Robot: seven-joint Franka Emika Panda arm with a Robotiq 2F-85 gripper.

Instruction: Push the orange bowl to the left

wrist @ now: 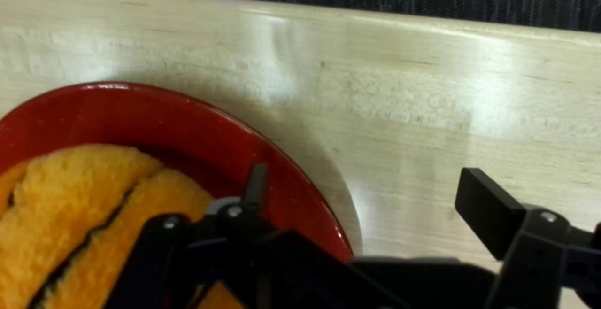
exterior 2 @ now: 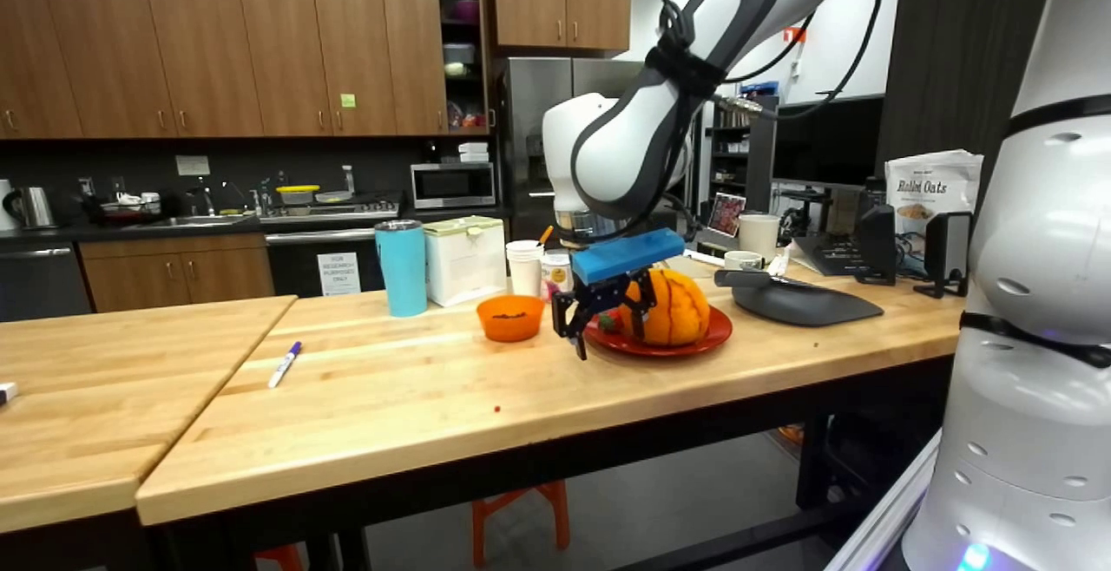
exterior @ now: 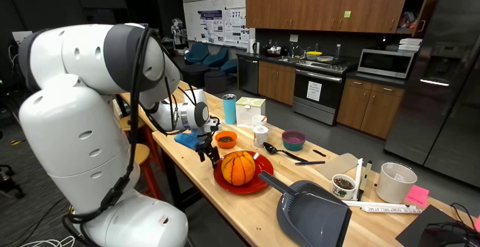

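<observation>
The orange bowl point(exterior: 226, 145) stands upright on the wooden table with dark bits inside. It also shows in an exterior view point(exterior 2: 509, 325), left of the gripper there. It is out of the wrist view. My gripper point(exterior: 209, 160) is low over the table, beside the red plate point(exterior: 243, 192) and apart from the bowl. It also shows in an exterior view point(exterior 2: 610, 332). In the wrist view my gripper point(wrist: 370, 194) is open and empty, one finger over the edge of the red plate point(wrist: 206, 126), the other over bare wood.
An orange pumpkin-like ball point(exterior: 238, 168) sits on the plate, close to the gripper. A blue tumbler point(exterior: 229, 109), a white box point(exterior: 250, 112) and a white can point(exterior: 260, 137) stand behind the bowl. A grey dustpan point(exterior: 311, 209) and a marker point(exterior 2: 285, 364) lie on the table.
</observation>
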